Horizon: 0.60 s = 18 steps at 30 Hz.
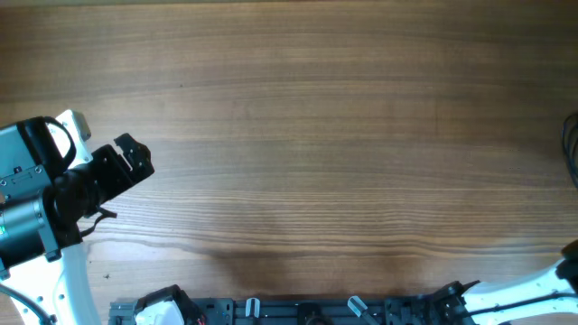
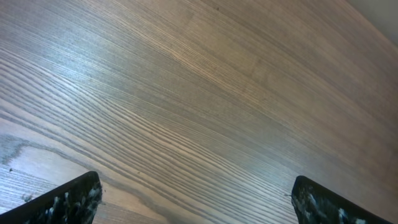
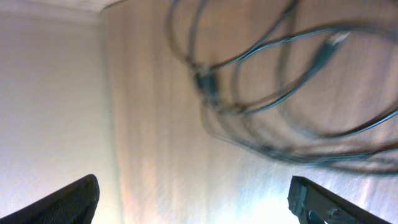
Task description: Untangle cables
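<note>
The cables (image 3: 273,93) show in the right wrist view as thin dark cords in loose overlapping loops with small plug ends, blurred, lying on the wood ahead of my right gripper (image 3: 196,202). That gripper is open and empty, its fingertips at the bottom corners. In the overhead view only a short dark arc of cable (image 1: 571,149) shows at the right edge. My left gripper (image 1: 134,161) is at the left side of the table, far from the cables. It is open and empty over bare wood (image 2: 196,202).
The wooden table (image 1: 316,135) fills the overhead view. A black rail with clips (image 1: 298,309) runs along the near edge. The right arm (image 1: 533,289) shows at the bottom right corner. A pale strip beside the wood (image 3: 50,99) shows left in the right wrist view.
</note>
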Available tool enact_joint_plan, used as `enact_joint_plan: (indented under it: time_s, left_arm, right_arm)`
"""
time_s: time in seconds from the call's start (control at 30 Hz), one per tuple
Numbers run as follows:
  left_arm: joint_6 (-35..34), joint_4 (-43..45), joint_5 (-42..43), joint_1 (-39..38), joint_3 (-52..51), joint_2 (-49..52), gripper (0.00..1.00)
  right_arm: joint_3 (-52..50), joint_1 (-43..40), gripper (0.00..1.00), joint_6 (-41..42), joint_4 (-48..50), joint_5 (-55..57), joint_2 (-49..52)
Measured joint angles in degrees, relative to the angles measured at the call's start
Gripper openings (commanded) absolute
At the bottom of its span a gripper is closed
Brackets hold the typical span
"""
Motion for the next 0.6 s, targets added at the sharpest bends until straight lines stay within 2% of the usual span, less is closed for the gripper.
enact_joint_plan:
  time_s: [0.1, 0.17, 0.23, 0.33, 0.4, 0.5, 0.6]
  left_arm:
    - [0.0, 0.1, 0.0, 0.0, 0.0, 0.0, 1.0]
    - [0.0, 0.2, 0.0, 0.0, 0.0, 0.1, 0.99]
    - [0.0, 0.2, 0.0, 0.0, 0.0, 0.2, 0.99]
    - [0.3, 0.3, 0.0, -0.6, 0.0, 0.2, 1.0]
    - [1.6, 0.5, 0.1, -3.7, 0.0, 0.2, 1.0]
    - [3.7, 2.0, 0.6, -8.7, 0.0, 0.3, 1.0]
    - [4.2, 3.1, 0.7, -9.8, 0.0, 0.3, 1.0]
  right_arm:
    - [0.0, 4.6, 1.0, -2.4, 3.2, -4.2, -6.3]
    - [0.2, 8.9, 1.0, -5.9, 10.0, -13.8, -14.6]
    - [0.3, 12.0, 1.0, -11.2, 10.3, -26.9, -23.5]
    - [0.7, 13.2, 1.0, -17.7, 6.8, -42.5, -33.4]
    - [0.7, 13.0, 1.0, -20.5, 5.9, -51.1, -40.8]
    - [0.9, 13.9, 1.0, -25.7, -4.2, -56.0, -51.5]
    - [1.1, 20.3, 1.0, -31.6, -12.2, -56.0, -60.5]
